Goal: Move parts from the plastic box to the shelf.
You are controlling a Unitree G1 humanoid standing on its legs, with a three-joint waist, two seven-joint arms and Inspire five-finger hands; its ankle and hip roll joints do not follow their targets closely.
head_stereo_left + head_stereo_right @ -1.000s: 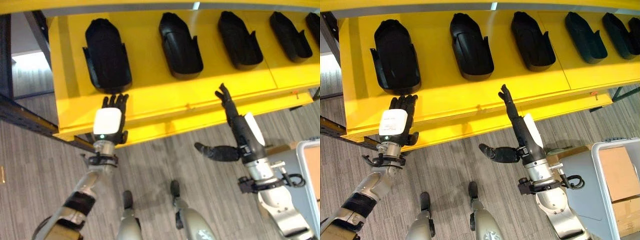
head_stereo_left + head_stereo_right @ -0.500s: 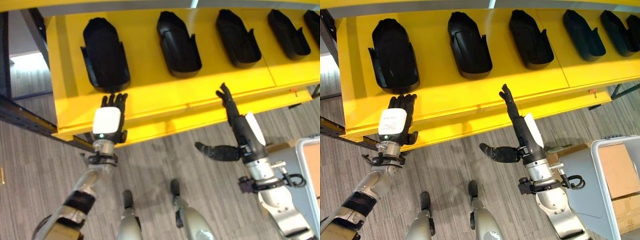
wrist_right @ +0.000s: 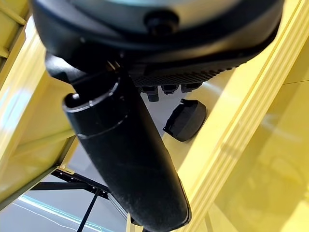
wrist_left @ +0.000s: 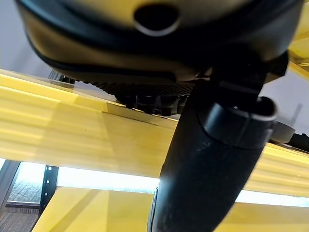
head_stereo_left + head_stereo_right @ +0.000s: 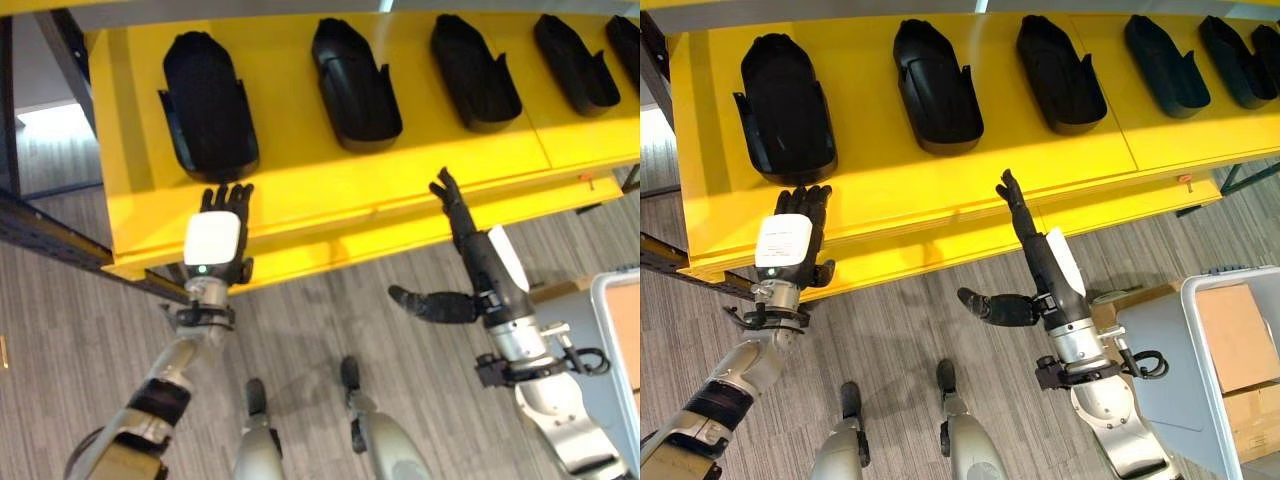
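Both hands empty and fingers straight: the left hand (image 5: 792,240) sits just below the leftmost black part (image 5: 786,107) (long axis pointing away), nearer it than the right hand (image 5: 1040,262).

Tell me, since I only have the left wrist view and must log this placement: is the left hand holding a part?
Observer: No. The left hand is open and empty, its fingers straight, just in front of the leftmost black moulded plastic part on the yellow shelf.
Operator: And the right hand?
Observer: The right hand is open and empty too, its fingers pointing at the shelf's front edge.
Operator: Where is the box?
Observer: The grey plastic box stands on the floor to the robot's right, with a brown cardboard-like piece inside.
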